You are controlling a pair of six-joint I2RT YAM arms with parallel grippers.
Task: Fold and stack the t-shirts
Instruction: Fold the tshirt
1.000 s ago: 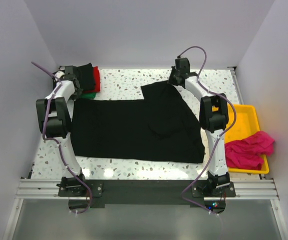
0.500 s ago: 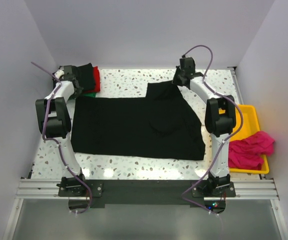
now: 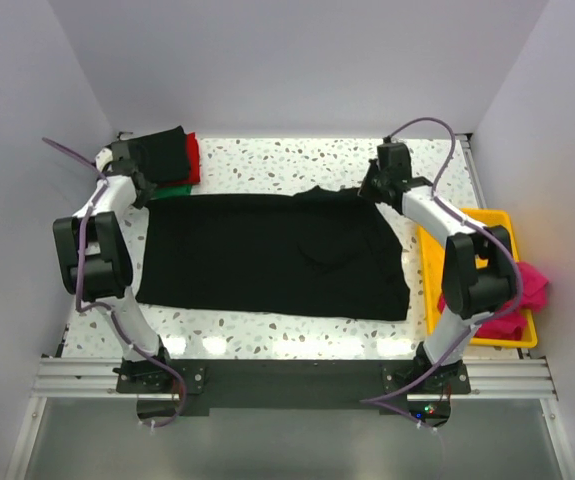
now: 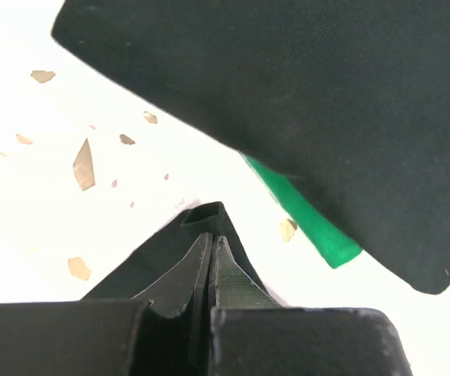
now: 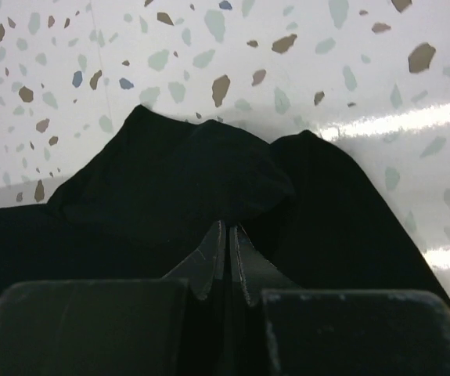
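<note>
A black t-shirt [image 3: 267,255] lies spread wide across the speckled table. My left gripper [image 3: 143,191] is shut on its far left corner; in the left wrist view [image 4: 211,236] black cloth wraps around the closed fingertips. My right gripper [image 3: 368,190] is shut on its far right edge, where the cloth bunches up [image 5: 209,168] ahead of the closed tips [image 5: 228,227]. At the back left sits a stack of folded shirts: black [image 3: 162,150] on top, red [image 3: 194,157] and green [image 3: 176,190] showing under it. The stack's black [image 4: 326,102] and green [image 4: 311,215] also show in the left wrist view.
A yellow tray [image 3: 494,217] stands at the right table edge with a magenta-pink shirt [image 3: 533,282] heaped in it, partly behind my right arm. White walls close in the table on three sides.
My right gripper has moved right and nearer, pulling the raised black flap out flat. My left gripper shifted slightly left. The shirt is now stretched wider between them.
</note>
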